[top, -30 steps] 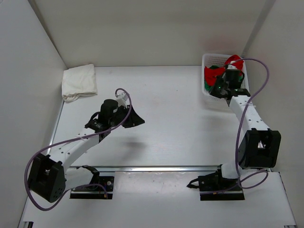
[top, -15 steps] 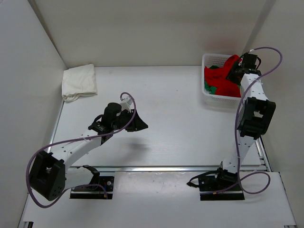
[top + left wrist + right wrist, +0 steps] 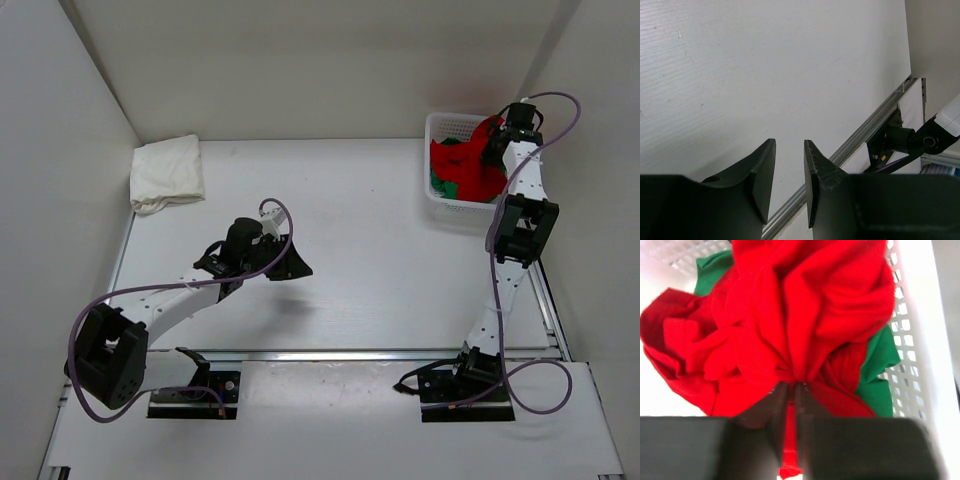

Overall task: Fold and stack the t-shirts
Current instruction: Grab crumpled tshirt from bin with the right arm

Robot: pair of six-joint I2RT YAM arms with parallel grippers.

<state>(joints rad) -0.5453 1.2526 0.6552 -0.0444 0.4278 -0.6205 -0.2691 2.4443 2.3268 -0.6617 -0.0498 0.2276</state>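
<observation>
The red t-shirt [image 3: 468, 165] lies bunched in the white mesh basket [image 3: 445, 125] at the back right, over the green t-shirt [image 3: 441, 186]. My right gripper [image 3: 497, 135] is shut on a fold of the red t-shirt [image 3: 790, 315], pinched between its fingertips [image 3: 792, 386] above the basket; the green t-shirt [image 3: 880, 370] shows beside it. The white t-shirt [image 3: 166, 172] lies folded at the back left of the table. My left gripper [image 3: 298, 266] is open and empty over the middle of the table, its fingers [image 3: 790, 150] slightly apart.
White walls close in the table on the left, back and right. A metal rail [image 3: 340, 353] runs along the near edge, with both arm bases on its near side. The right arm stands stretched up beside the basket.
My right gripper has come down toward the back right. My left gripper has moved a little right and nearer.
</observation>
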